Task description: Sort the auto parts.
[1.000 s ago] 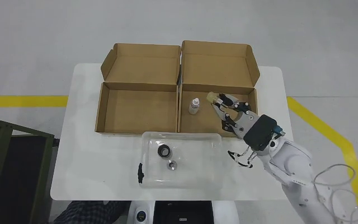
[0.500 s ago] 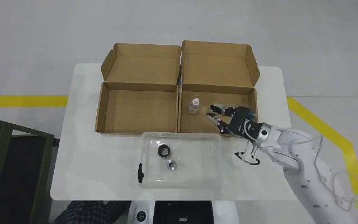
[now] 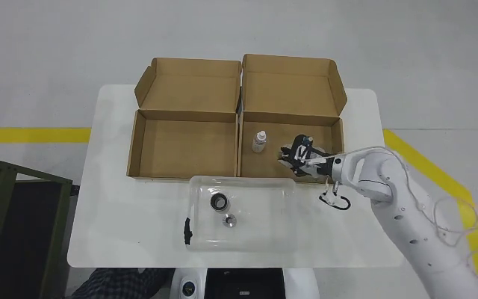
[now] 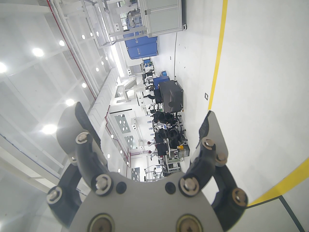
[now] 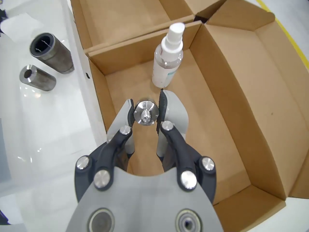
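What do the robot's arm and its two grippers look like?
The right arm has smooth white rounded shells, with thin pale cables looping along it. The right gripper and the left gripper match: a grey metal base plate, black linkages with silver screws, and two light grey fingers lined with black ribbed pads.

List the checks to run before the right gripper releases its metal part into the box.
1. Right gripper shut on the metal part, gripped on both sides: ok.
2. Part above the floor of the right box: ok.
3. Spray bottle apart from the gripper in the top view: ok.
4. Height of the part above the box floor: cannot tell.
5. Left gripper open, facing away from the table: ok.
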